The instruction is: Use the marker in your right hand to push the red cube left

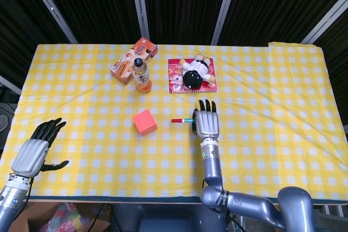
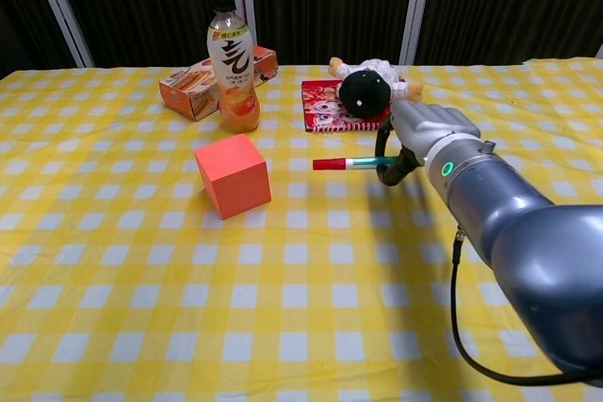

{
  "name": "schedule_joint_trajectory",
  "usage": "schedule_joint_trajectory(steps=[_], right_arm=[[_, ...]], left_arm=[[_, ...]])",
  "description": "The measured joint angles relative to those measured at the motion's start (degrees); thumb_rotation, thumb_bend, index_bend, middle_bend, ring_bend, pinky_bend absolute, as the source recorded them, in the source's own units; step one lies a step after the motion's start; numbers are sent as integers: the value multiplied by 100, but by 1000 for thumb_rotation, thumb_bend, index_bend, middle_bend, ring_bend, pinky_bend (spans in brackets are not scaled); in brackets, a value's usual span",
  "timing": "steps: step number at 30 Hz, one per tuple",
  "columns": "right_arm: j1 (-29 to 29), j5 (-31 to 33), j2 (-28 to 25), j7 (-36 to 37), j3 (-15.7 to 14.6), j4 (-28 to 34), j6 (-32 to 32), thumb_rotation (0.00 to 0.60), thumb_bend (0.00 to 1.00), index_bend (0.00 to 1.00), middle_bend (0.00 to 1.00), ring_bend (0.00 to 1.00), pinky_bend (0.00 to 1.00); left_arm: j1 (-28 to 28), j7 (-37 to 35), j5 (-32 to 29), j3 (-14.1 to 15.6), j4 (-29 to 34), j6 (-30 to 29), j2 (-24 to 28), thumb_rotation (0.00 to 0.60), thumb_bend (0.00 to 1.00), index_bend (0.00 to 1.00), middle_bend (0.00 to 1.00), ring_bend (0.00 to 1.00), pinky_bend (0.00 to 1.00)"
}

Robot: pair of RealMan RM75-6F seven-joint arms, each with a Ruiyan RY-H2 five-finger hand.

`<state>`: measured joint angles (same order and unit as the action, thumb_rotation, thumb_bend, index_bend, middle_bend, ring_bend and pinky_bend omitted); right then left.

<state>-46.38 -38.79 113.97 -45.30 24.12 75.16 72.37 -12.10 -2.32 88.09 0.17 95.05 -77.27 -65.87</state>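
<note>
- A plain red cube [image 1: 144, 121] [image 2: 233, 175] with flat faces and crisp edges sits on the yellow-and-white checked surface [image 1: 81, 96], around the middle and a little toward its left edge.
- It looks light and rigid, likely to slide easily on the cloth; a push low and centred on its right face should keep it from twisting.
- A slim marker with a red cap and teal barrel [image 1: 182, 120] [image 2: 344, 164] lies level in the air, cap pointing at the cube; a clear gap separates the two.
- The right hand [image 1: 206, 124] [image 2: 415, 138] pinches the marker's far end, fingers otherwise extended.
- The left hand [image 1: 33, 150] hovers near the front left corner, fingers apart, holding nothing.
- Toward the back edge stand an orange drink bottle [image 1: 142, 75], an orange carton [image 1: 133, 60] and a doll on a red book [image 1: 193, 73].
</note>
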Motion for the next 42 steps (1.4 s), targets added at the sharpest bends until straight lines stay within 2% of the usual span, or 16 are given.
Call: schedule_joint_trajectory(steps=[10,42], right_arm=[[-99,-80,43,110,17,-47,-158,600,560,547,141,0,0],[-940,-348,1220,-175,142,-420,-270,600,561,547,141,0,0]], left_arm=[[-21,-7,-31,-11,13,42,0,600,0,0,0,0,0],[-17,-192,62,10,89,-10,81,600,0,0,0,0,0]])
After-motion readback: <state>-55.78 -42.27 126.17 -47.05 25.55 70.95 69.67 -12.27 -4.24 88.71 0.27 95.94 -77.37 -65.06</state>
